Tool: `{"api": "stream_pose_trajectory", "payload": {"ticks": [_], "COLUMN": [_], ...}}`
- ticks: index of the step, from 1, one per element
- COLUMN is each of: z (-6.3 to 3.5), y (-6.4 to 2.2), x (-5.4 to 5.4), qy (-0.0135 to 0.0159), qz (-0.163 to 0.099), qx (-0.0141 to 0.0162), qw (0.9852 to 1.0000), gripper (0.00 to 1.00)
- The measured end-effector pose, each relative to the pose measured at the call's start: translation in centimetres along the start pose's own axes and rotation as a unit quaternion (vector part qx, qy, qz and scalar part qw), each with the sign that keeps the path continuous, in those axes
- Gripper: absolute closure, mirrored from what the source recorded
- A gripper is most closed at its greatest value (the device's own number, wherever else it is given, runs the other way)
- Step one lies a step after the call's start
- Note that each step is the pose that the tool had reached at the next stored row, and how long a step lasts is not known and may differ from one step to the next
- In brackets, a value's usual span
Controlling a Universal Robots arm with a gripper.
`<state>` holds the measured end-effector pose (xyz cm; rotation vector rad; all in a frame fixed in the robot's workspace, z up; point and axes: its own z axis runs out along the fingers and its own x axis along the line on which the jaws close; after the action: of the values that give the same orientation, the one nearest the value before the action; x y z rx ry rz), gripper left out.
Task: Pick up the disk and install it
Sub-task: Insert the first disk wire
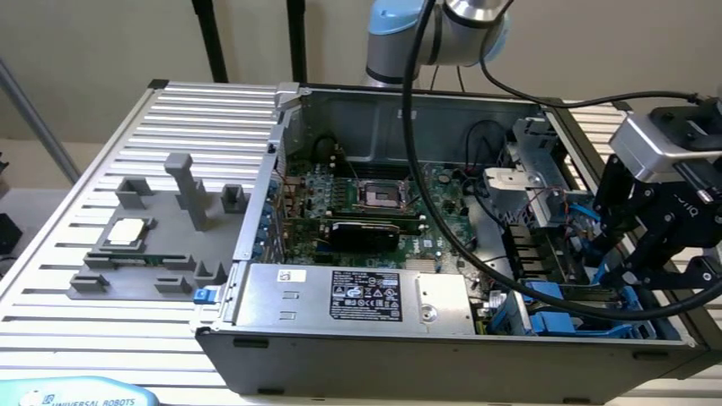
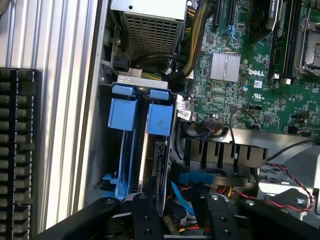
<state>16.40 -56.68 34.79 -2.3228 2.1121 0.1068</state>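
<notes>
Disk (image 2: 160, 120) stands in bay (image 2: 94, 155) (lower end hidden behind the spread tool (image 2: 178, 205)).

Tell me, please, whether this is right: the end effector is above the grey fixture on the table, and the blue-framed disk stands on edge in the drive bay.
No: the exterior view shows the end effector above the drive bay, not the grey fixture. The blue-framed disk does stand on edge in the bay.
</notes>
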Motion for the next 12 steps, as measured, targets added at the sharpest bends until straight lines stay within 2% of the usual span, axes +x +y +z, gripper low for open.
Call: {"api": "stream_pose_trajectory", "payload": {"ticks": [7, 12], "z": [0.02, 0.16], "y": [-1.19, -1.62], "x": [0.4, 0.5], "qy": [0.0001, -0.0001], "qz": [0.000, -0.005], "qx": [-0.0001, -0.0012], "qw": [1.0000, 1.0000], "gripper": [0.59, 0.59]}}
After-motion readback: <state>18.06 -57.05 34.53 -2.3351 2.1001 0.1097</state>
